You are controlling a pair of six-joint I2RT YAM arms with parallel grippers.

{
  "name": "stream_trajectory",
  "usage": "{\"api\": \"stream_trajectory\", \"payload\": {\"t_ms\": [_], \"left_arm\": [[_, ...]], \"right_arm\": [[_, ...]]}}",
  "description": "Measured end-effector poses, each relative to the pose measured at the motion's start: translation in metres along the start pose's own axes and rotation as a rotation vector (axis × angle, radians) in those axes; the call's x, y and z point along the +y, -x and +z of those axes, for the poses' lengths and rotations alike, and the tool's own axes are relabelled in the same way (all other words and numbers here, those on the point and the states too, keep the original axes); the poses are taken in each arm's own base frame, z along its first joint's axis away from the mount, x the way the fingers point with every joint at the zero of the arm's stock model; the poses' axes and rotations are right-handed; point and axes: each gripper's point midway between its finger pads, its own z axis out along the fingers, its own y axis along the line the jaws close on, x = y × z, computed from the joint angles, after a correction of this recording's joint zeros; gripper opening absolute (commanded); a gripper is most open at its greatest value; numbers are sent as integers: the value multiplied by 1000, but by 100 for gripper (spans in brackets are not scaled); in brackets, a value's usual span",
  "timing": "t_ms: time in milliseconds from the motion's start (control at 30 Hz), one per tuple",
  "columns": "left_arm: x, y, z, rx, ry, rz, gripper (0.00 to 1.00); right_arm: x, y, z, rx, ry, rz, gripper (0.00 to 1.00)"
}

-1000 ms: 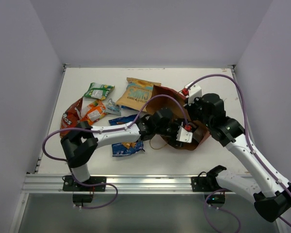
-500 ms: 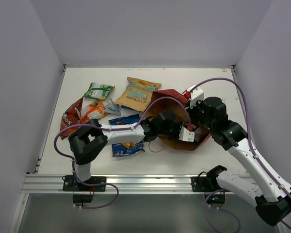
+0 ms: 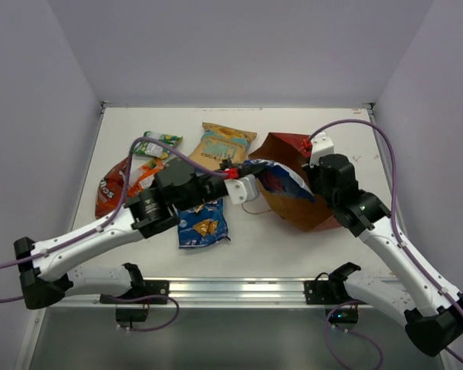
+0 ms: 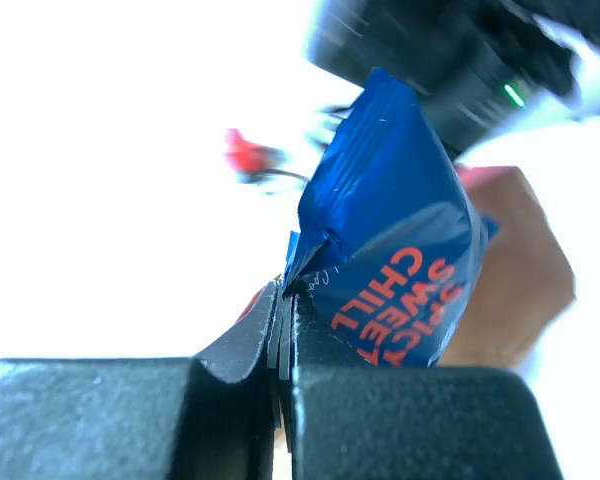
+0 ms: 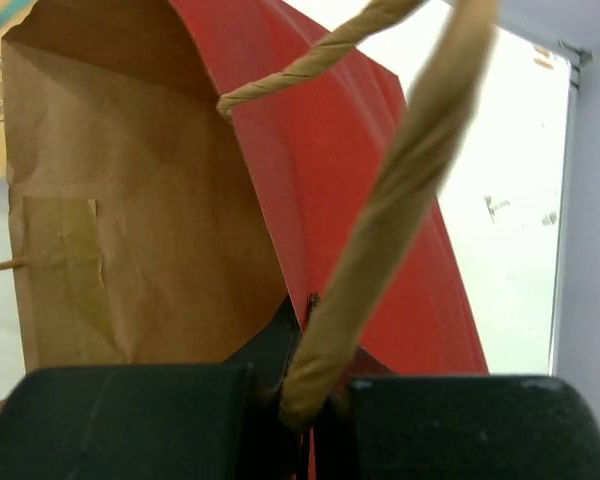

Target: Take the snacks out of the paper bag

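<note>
Left arm swings back out of the paper bag (image 3: 287, 148); left gripper (image 4: 282, 305) now pinches a blue chip packet (image 3: 282, 177), hanging just above the opening. Right gripper (image 5: 306, 396) is clamped on the bag's rim. I judge one more snack nearly out.

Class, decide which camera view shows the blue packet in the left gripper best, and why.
Left wrist: the blue packet shows large in the frame, its edge pinched in the left gripper, red print readable. Top external shows it small, against the paper bag. Right wrist shows none of it, only the bag and its handle.
</note>
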Motion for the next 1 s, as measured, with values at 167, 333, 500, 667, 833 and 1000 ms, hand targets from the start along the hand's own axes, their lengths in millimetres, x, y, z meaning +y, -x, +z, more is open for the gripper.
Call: {"api": "stream_trajectory", "payload": {"t_ms": [167, 333, 500, 667, 833, 1000], "left_arm": [[51, 10, -55, 88, 268, -42, 0], [69, -50, -96, 353, 474, -145, 0], [50, -127, -150, 709, 610, -253, 0], [33, -155, -216, 898, 776, -345, 0], [36, -152, -261, 921, 927, -400, 0], [43, -166, -278, 997, 1025, -408, 33]], "right_arm": [[-18, -12, 5, 51, -89, 84, 0], [-30, -22, 5, 92, -139, 153, 0], [-30, -24, 3, 106, -139, 176, 0], [-29, -19, 3, 101, -133, 199, 0], [-26, -12, 5, 95, -112, 209, 0], [-21, -10, 7, 97, -90, 216, 0]]}}
